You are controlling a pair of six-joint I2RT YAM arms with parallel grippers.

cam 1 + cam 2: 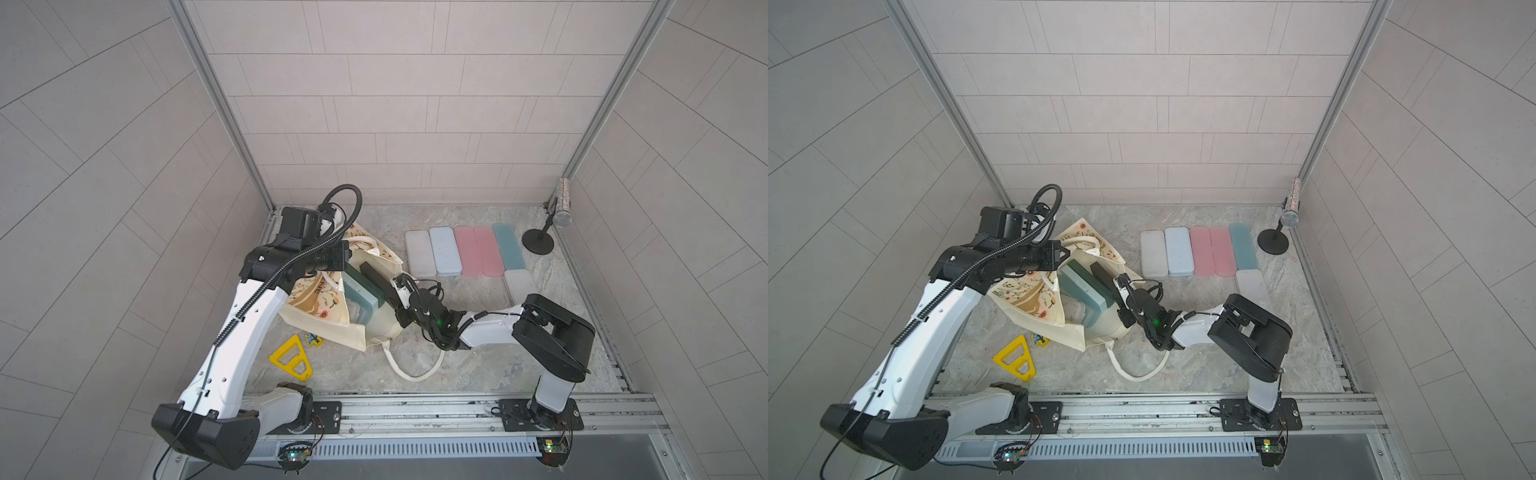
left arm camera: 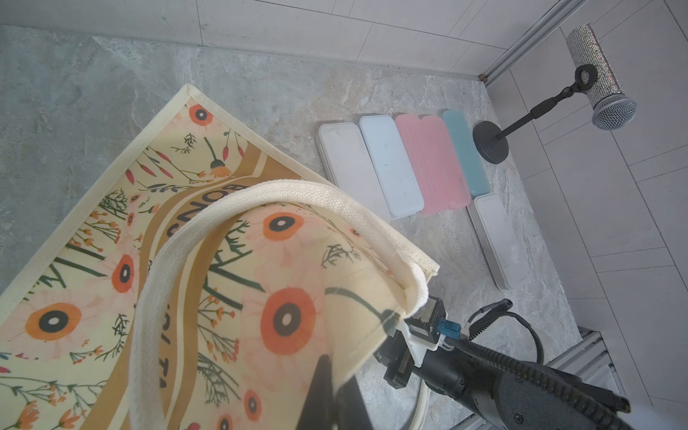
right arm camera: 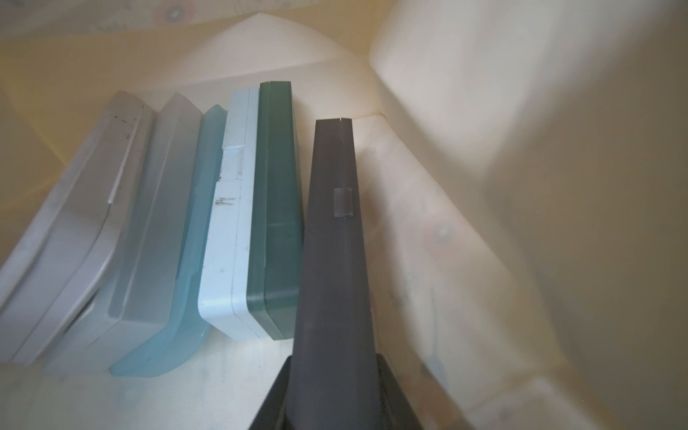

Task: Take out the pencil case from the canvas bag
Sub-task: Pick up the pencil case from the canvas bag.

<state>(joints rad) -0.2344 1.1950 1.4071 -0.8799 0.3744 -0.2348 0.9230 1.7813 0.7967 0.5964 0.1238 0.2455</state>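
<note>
1. Yellow triangle [image 1: 291,359] lies nearest on the marbled bench [image 1: 498,365].
2. Canvas bag [image 1: 320,307] lies sideways, left fingers [image 2: 324,387] pinched shut on its rim; right fingers [image 3: 273,405] clamp the dark pencil case [image 3: 331,260] inside, beside other upright cases [image 3: 231,223].
3. Loose cases [image 1: 444,251] and a microphone [image 1: 563,216] sit beyond.

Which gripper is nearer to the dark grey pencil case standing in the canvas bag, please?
The right. The right gripper is inside the canvas bag, closed on the dark grey pencil case; the left gripper pinches the bag's raised rim, apart from that case.
</note>
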